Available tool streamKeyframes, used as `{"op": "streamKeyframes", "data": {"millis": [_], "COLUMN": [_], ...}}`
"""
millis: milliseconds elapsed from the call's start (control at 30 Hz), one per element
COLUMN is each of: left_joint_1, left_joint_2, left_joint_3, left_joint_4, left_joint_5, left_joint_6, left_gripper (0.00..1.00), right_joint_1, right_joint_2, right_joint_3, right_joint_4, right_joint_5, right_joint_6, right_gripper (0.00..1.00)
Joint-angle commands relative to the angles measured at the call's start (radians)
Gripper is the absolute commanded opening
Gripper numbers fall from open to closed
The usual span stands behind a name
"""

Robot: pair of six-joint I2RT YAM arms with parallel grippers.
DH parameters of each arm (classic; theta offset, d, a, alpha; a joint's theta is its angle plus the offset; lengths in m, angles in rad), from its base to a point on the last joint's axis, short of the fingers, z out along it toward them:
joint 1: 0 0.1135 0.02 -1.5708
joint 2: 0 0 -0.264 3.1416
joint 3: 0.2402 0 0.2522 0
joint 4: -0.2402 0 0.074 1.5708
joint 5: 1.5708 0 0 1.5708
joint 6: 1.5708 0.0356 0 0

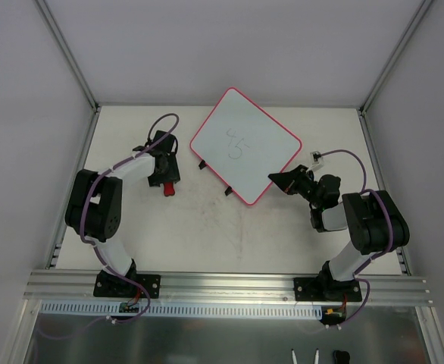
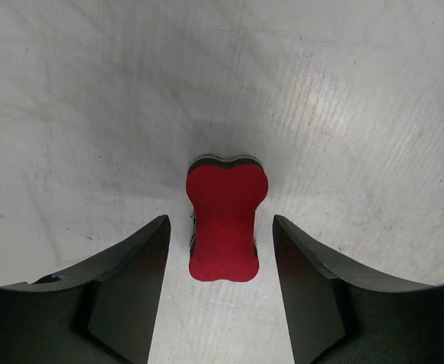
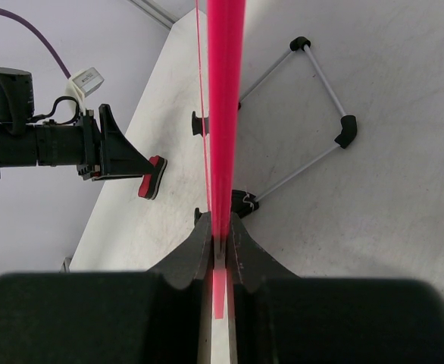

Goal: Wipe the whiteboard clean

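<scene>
The whiteboard [image 1: 245, 145] lies at the back middle of the table, turned like a diamond, with a thin red rim and a grey scribble [image 1: 237, 144] on it. Two black clips [image 1: 202, 164] sit on its lower left edge. My right gripper [image 1: 282, 182] is shut on its lower right edge. In the right wrist view the red rim [image 3: 226, 114] runs edge-on between the closed fingers of that gripper [image 3: 220, 227]. My left gripper [image 1: 165, 180] is open, pointing down over the red bow-shaped eraser [image 1: 168, 189]. In the left wrist view the eraser [image 2: 226, 220] lies on the table between the fingers [image 2: 131, 280], untouched.
A thin wire stand [image 3: 313, 114] with black corner pieces shows to the right of the rim in the right wrist view. The left gripper [image 3: 108, 152] and eraser [image 3: 153, 177] show there too. Enclosure walls and metal posts [image 1: 70, 68] bound the table. An aluminium rail [image 1: 222, 284] runs along the near edge.
</scene>
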Motion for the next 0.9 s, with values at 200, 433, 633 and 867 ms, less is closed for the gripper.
{"op": "streamKeyframes", "data": {"millis": [200, 433, 633, 867], "left_joint_1": [-0.016, -0.019, -0.027, -0.03], "left_joint_2": [0.042, 0.055, 0.055, 0.05], "left_joint_3": [0.049, 0.053, 0.061, 0.059], "left_joint_4": [-0.042, -0.042, -0.044, -0.045], "left_joint_5": [-0.023, -0.018, -0.029, -0.02], "left_joint_6": [0.014, 0.011, 0.028, 0.025], "left_gripper": [0.57, 0.41, 0.28, 0.34], "right_joint_1": [-0.004, -0.004, -0.005, -0.005], "right_joint_2": [0.009, 0.011, 0.009, 0.008], "right_joint_3": [0.025, 0.027, 0.027, 0.027], "right_joint_4": [0.115, 0.115, 0.115, 0.115], "right_joint_5": [-0.031, -0.031, -0.031, -0.033], "right_joint_6": [-0.035, -0.035, -0.035, -0.032], "right_gripper": [0.0, 0.0, 0.0, 0.0]}}
